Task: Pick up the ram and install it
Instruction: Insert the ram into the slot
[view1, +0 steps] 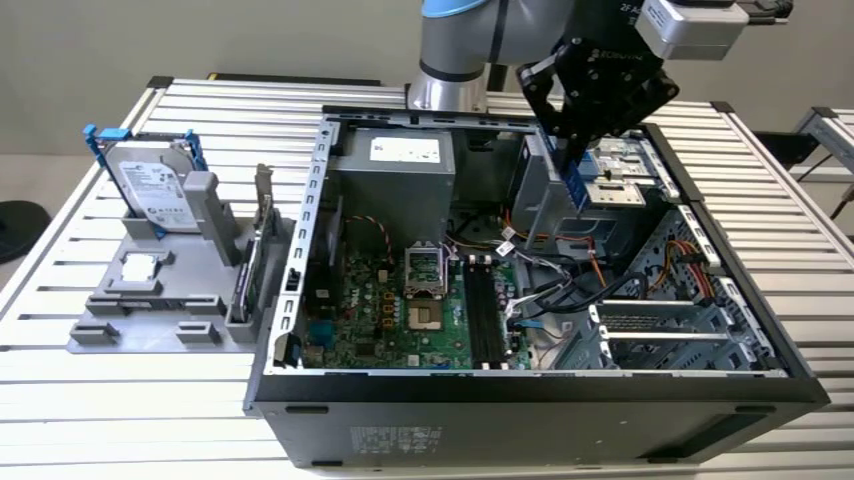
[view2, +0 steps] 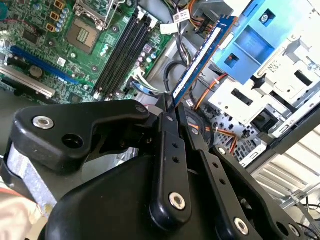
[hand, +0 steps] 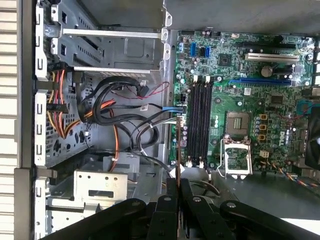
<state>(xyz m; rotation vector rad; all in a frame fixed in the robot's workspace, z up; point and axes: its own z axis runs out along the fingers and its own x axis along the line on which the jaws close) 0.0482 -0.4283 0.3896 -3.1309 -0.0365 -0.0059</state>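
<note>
gripper (view2: 172, 114) tight on the ram (view2: 200, 57) (lower edge free), above the open case (view1: 534, 415)

The gripper (hand: 178, 183) pinches the ram (hand: 179, 145), seen edge-on, between the tangled cables (hand: 115, 115) and the black memory slots (hand: 200, 125) at the motherboard's (hand: 260, 55) edge.

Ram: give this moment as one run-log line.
end effector: shut on ram | ram: held above open computer case, over cables, apart from memory slots | memory slots: empty | install: not done
</note>
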